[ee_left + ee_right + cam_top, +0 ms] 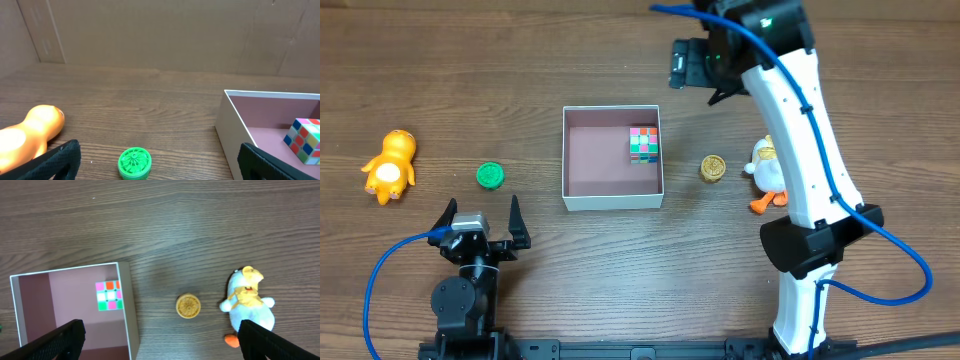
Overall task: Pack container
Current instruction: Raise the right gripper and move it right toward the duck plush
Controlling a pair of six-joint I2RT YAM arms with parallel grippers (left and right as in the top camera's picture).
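Overhead view, starting at the near edge: the left gripper [482, 208] sits low by its base with the fingers spread wide and nothing between them. Just past it is a green disc [490, 176], and off to the left an orange toy [389, 165] lies on its back.

The container [613, 201] is mid-table, sitting flat and square to the edge. There's a cube [643, 143] in it already, tucked in the far right corner right by the wall. I can't tell if it actually touches. To the right of the box are a gold disc [711, 168] and then a duck [767, 172], half hidden under the right arm.

Furthest out, the right gripper [695, 62] hovers beyond the box's far right corner. In the wrist view its fingers sit at opposite edges of the frame, so it's wide open and carrying nothing.

Handling guess: the box looks light with thin walls, so it'll probably flex and skid on the wood if nudged. If it has to move, I'd pinch a wall over the rim near a corner, where it should be stiffest. Dropping stuff in from above beats pushing against it.

Count:
- container: one
- cube: one
- discs: two (green, gold)
- toys: two (orange one, duck)
- grippers: two
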